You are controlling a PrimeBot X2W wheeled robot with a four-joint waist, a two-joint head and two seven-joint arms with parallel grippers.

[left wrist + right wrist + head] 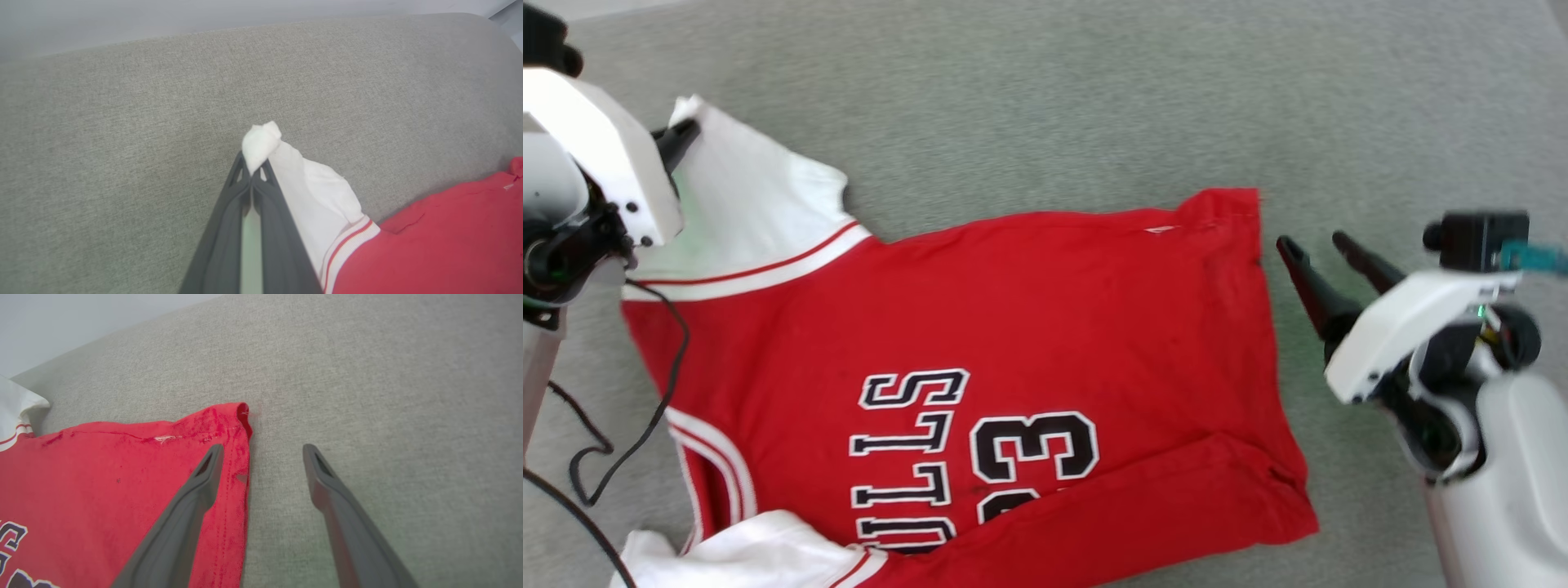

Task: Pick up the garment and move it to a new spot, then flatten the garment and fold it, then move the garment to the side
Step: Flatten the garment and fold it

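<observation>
Big grey fabric surface [1045, 90], bare room above and to the right of the garment [1029, 327]. The garment lies mostly flat mid-surface, lettering sideways, hem edge facing right, near edge folded over. At upper left the left gripper [252, 173] is pinched tight on the tip of the white sleeve [752, 196]. Just beside the hem corner the right gripper [1311, 239] is spread wide, holding nothing.

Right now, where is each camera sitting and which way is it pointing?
Head view: on the head, looking down at the garment on grey upholstery; left gripper and right gripper show.
Left wrist view: looks along its shut fingers, pinching the white sleeve.
Right wrist view: looks along its open fingers toward the red hem corner.
Shared: head and left wrist views both show the sleeve pinch.
</observation>
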